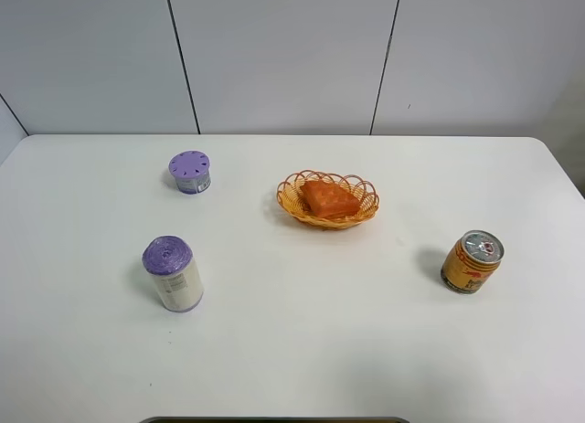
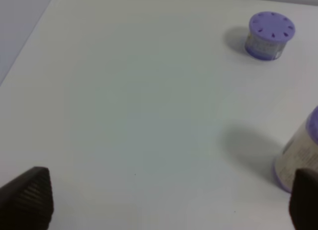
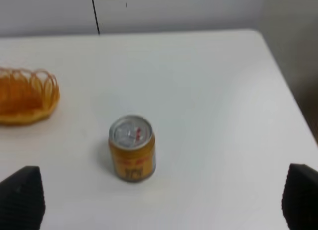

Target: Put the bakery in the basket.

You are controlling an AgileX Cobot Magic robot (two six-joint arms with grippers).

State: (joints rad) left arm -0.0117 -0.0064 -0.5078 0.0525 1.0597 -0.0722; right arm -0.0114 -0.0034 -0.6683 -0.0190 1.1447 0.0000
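Note:
The bakery (image 1: 329,199), an orange-brown wedge with a bumpy top, lies inside the oval orange-yellow woven basket (image 1: 291,201) at the middle back of the white table. Part of the basket (image 3: 42,98) shows in the right wrist view. Neither arm shows in the exterior high view. My left gripper (image 2: 164,202) is open and empty, with its dark fingertips (image 2: 30,197) wide apart above bare table. My right gripper (image 3: 161,200) is open and empty, with its fingertips (image 3: 22,197) wide apart, short of the drink can.
A yellow-orange drink can (image 1: 472,261) stands at the right; it also shows in the right wrist view (image 3: 132,148). A short purple-lidded tub (image 1: 189,172) stands at the back left. A taller white cylinder with a purple top (image 1: 171,273) stands in front of it.

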